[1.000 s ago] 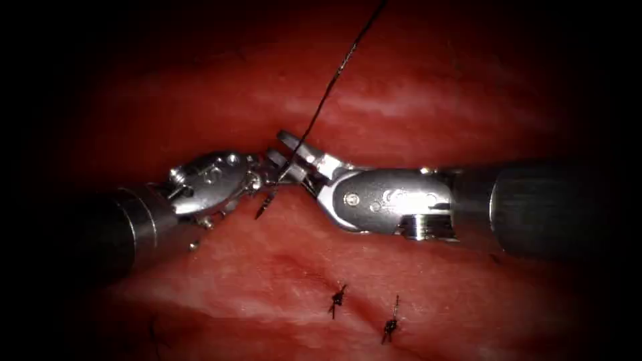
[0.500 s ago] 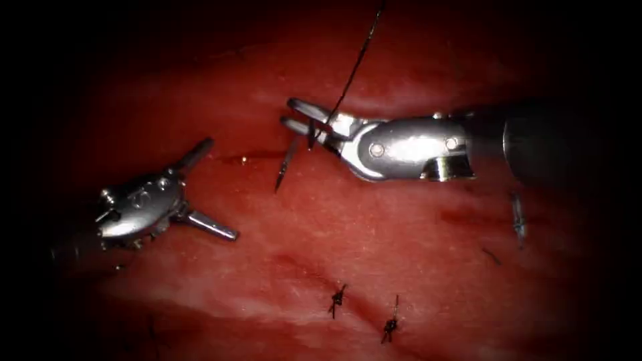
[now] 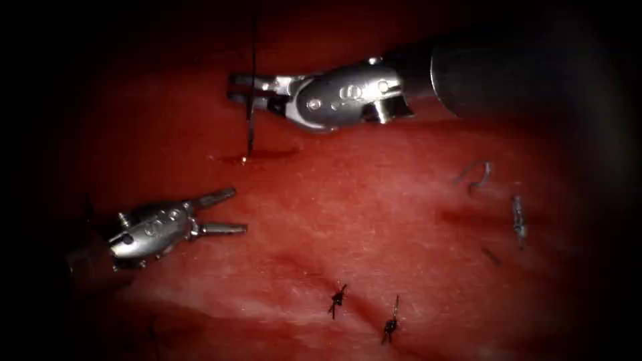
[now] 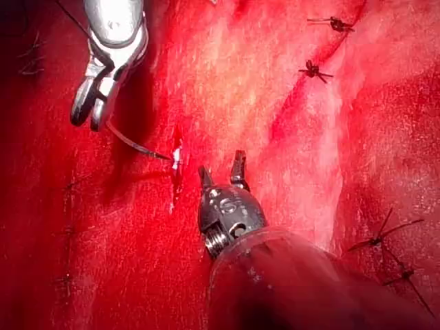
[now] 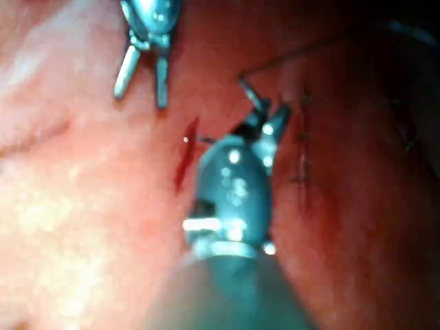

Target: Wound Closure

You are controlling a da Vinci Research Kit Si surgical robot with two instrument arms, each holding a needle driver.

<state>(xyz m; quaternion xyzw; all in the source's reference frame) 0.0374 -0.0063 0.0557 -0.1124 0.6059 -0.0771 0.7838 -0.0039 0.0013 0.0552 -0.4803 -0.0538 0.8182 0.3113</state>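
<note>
Right claw (image 3: 242, 90) clamped on the needle (image 3: 250, 130), holding it near its upper, thread-end part; the needle hangs straight down below the claw with its point at a short cut (image 3: 257, 157) in the tissue (image 3: 361, 200), touching or just above the wet red fluid (image 3: 274, 155) there; cannot tell whether the tip has entered. In the left wrist view the needle (image 4: 130, 141) curves out from the right claw (image 4: 89, 113) and its point reaches the glinting edge of the cut (image 4: 176, 168). Thread (image 3: 253, 40) runs straight up from the right claw and out of view. Left claw (image 3: 233, 211) open, holding nothing, below and to the left of the right claw, well apart from the needle; its tips point toward the cut. In the left wrist view the left claw (image 4: 221, 170) sits just beside the cut, not touching it. In the right wrist view the right claw (image 5: 265, 113) lies just beside the cut (image 5: 184, 158), with the left claw (image 5: 143, 82) parted beyond it. Two tied stitches (image 3: 338, 299) with short cut ends lie on a longer closed cut well below both claws. A loose curl of thread (image 3: 476, 175) rests on the tissue below the right arm's shaft.
</note>
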